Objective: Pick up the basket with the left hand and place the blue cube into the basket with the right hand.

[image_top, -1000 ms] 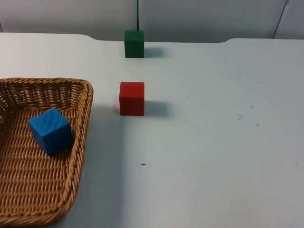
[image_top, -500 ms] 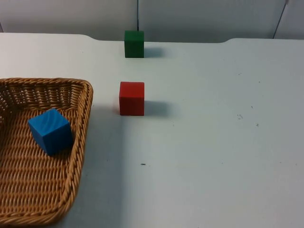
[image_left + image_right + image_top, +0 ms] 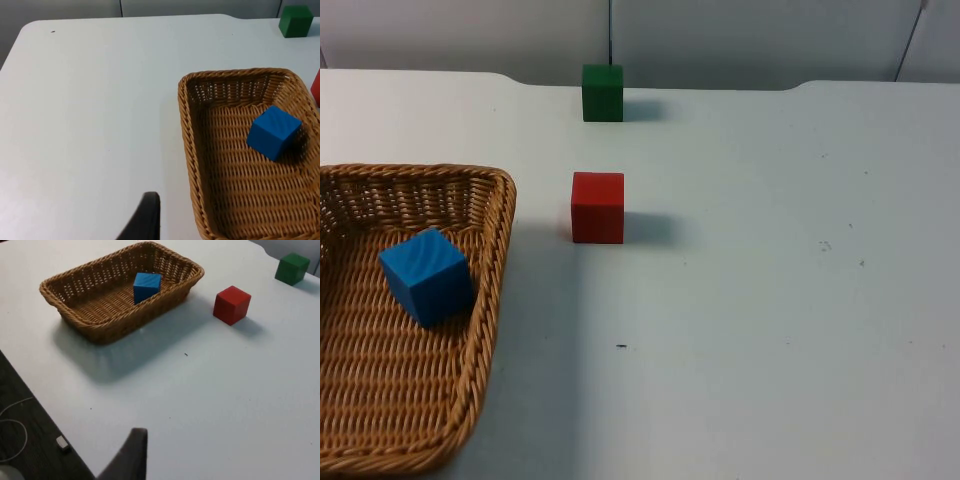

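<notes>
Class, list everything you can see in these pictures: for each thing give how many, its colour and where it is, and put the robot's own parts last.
basket: one, tan wicker, resting on the table at its left side.
blue cube: one, blue, inside the basket, on its floor near the far end.
red cube: one, red, on the table just right of the basket's far corner, apart from it.
green cube: one, green, on the table beyond the red cube, near the far edge.
table: one, white, under everything.
partition wall: one, grey, behind the table.
left gripper: one black fingertip, above bare table beside the basket, holding nothing visible.
right gripper: one dark fingertip, above the table's near edge, well away from the basket.
</notes>
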